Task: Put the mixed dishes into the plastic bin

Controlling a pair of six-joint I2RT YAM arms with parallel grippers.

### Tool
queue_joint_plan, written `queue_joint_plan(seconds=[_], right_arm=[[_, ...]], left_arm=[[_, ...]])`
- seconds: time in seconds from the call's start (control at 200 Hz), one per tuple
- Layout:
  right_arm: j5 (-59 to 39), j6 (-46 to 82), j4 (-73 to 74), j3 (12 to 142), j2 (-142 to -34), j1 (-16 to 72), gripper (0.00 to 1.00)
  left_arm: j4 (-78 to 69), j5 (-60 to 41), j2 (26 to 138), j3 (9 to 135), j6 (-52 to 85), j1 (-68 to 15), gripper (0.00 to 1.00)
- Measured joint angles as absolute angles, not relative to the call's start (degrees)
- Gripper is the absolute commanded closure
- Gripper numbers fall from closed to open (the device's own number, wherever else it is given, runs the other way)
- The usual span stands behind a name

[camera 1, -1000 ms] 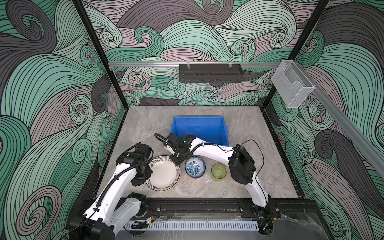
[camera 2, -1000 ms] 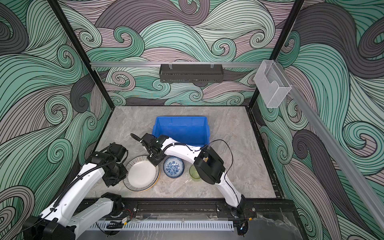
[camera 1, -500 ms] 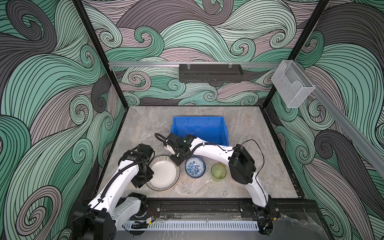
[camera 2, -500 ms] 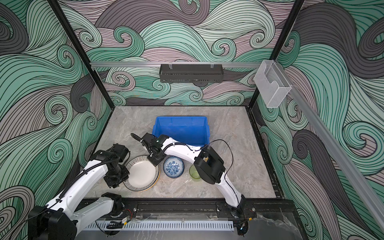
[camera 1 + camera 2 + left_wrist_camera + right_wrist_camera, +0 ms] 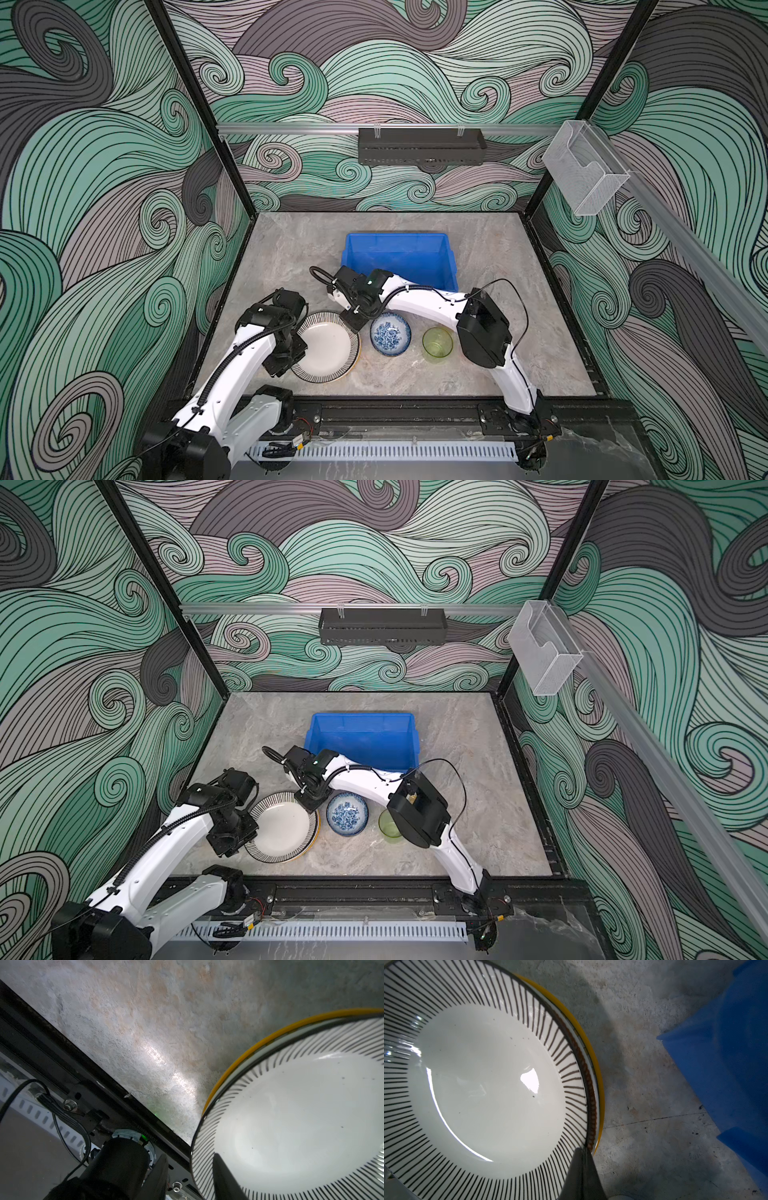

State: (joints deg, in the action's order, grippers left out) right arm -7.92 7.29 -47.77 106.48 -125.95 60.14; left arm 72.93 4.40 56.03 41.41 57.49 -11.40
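Tightly pinching the striped plate (image 5: 326,347) by its rim at 1 o'clock, the right gripper (image 5: 354,323) sits between the plate and the blue plastic bin (image 5: 399,257), which lies beyond at 12 to 1 o'clock, nearer this arm. The left gripper (image 5: 296,349) straddles the rim at 9 o'clock, jaws parted. Round, glossy ceramic, the plate rests on a yellow-edged dish (image 5: 593,1053); the lift likely falls to the right arm.

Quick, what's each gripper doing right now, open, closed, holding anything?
Left gripper: astride the rim of the striped plate; grip cannot be told.
Right gripper: shut on that plate's rim.
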Motion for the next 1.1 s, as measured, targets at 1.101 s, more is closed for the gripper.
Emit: queue_joint_plan(seconds=[1.101], right_arm=[[-11.0,7.4,-47.1,106.5,-126.6,60.1,0.97]], left_arm=[[68.4,1.5,52.5,34.7,60.7,-11.9,0.75]])
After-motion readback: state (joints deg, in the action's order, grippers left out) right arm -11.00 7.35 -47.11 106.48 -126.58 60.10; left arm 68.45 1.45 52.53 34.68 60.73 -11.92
